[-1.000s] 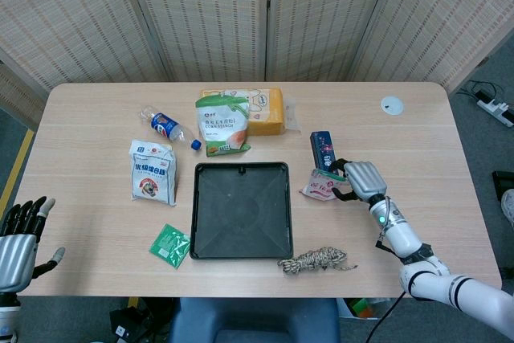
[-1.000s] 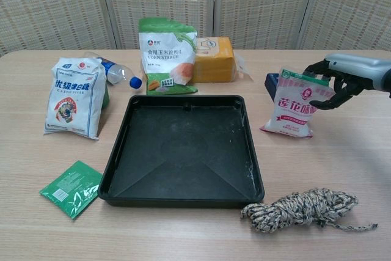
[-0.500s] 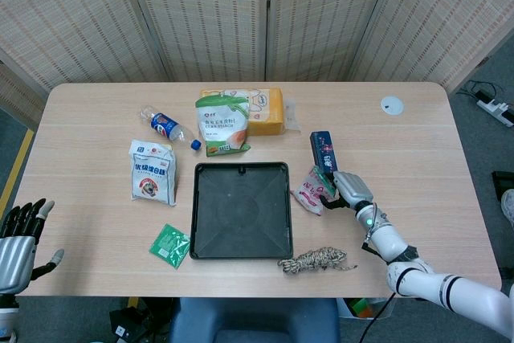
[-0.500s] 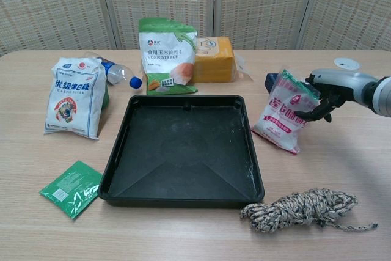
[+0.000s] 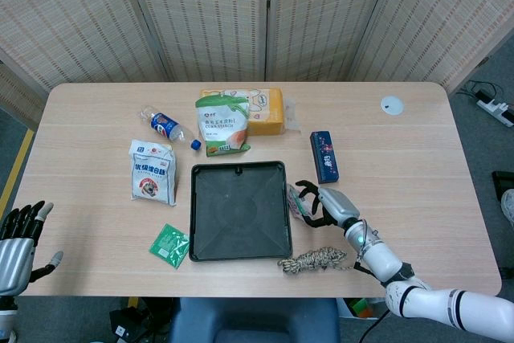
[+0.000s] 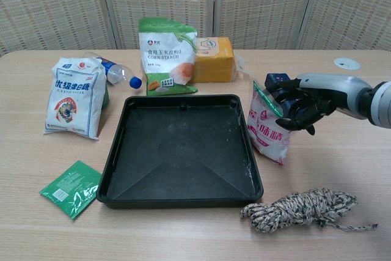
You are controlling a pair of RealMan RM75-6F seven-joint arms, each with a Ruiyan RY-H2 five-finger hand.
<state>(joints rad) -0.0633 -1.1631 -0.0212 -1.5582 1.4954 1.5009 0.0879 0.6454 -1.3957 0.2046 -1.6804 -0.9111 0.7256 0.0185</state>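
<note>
Right hand (image 6: 303, 107) grips the pink-and-white pouch (image 6: 267, 131), held tilted just beside the black tray's (image 6: 116, 163) right rim, well back from the table's front edge. Risk: the grip sits high on the bag, so its bottom may snag the rim or slip out. Left hand (image 5: 16, 240) hangs off the front-left corner, fingers spread, holding nothing.

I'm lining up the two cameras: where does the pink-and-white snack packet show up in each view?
Head view: pink-and-white snack packet, centre-right, against the black tray's right edge, held by the right hand.
Chest view: the packet, right of centre, beside the tray's right rim, gripped by the right hand.
Shared landmark: the coiled rope just in front of it.
</note>
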